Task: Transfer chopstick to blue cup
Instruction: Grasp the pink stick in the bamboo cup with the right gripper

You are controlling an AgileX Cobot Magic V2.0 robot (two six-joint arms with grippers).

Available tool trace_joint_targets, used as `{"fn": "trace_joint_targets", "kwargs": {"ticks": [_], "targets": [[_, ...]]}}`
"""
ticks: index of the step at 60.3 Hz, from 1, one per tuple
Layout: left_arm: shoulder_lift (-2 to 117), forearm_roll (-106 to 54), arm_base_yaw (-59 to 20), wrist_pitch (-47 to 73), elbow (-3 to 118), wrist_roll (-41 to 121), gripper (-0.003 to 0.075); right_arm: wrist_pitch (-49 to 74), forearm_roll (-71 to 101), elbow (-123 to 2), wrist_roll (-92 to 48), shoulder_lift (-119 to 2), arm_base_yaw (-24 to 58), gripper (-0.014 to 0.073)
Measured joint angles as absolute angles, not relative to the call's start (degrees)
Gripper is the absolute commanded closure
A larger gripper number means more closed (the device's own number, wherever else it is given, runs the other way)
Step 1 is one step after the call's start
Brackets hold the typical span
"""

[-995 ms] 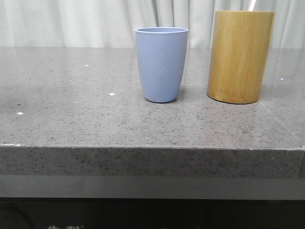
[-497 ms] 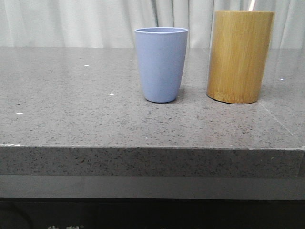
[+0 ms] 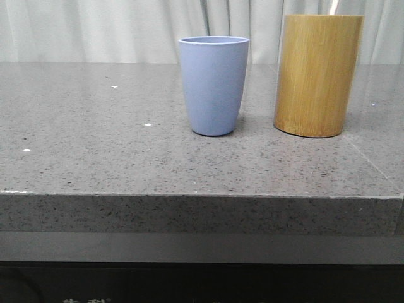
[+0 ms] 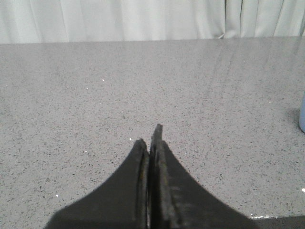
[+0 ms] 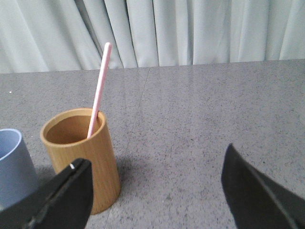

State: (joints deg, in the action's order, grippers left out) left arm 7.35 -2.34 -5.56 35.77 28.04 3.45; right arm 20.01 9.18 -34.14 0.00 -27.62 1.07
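Right wrist view alone shows inside the tall tan bamboo cylinder (image 5: 80, 160): one thin pale pink chopstick (image 5: 99, 88) leans on its rim, tip tilted toward 1 o'clock. The right gripper (image 5: 157, 188) is spread wide and empty. Front view shows only the stick's tip (image 3: 334, 6), with the matte periwinkle-blue cup (image 3: 214, 84) just beside the cylinder at its 9 o'clock, apart. Left wrist view shows the left gripper (image 4: 150, 143) clenched on nothing above the bare grey speckled stone counter (image 4: 95, 95); its front edge lies at 6 o'clock from the cup.

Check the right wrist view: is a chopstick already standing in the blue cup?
No, the one visible chopstick leans inside the bamboo holder, while the blue cup beside it shows none.
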Motion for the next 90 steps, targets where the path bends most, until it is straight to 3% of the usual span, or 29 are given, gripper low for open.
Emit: {"fn": "trace_joint_targets", "kwargs": {"ticks": [27, 51, 74, 90], "targets": [[6.3, -2.3, -5.6, 35.3, 27.7, 3.4, 0.0739, 9.1, 14.8, -50.8, 0.0, -58.7, 11.1, 0.0022], [6.3, -2.3, -5.6, 35.3, 27.7, 3.4, 0.0739, 4.7, 21.7, -62.9, 0.0, -79.0, 12.1, 0.0036], [6.3, -2.3, -5.6, 35.3, 27.7, 3.4, 0.0739, 3.9, 22.3, -65.0, 0.0, -82.8, 12.3, 0.0517], [6.3, -2.3, -5.6, 35.3, 27.7, 3.4, 0.0739, 3.6, 22.4, -65.0, 0.0, -82.8, 12.3, 0.0634]]}}
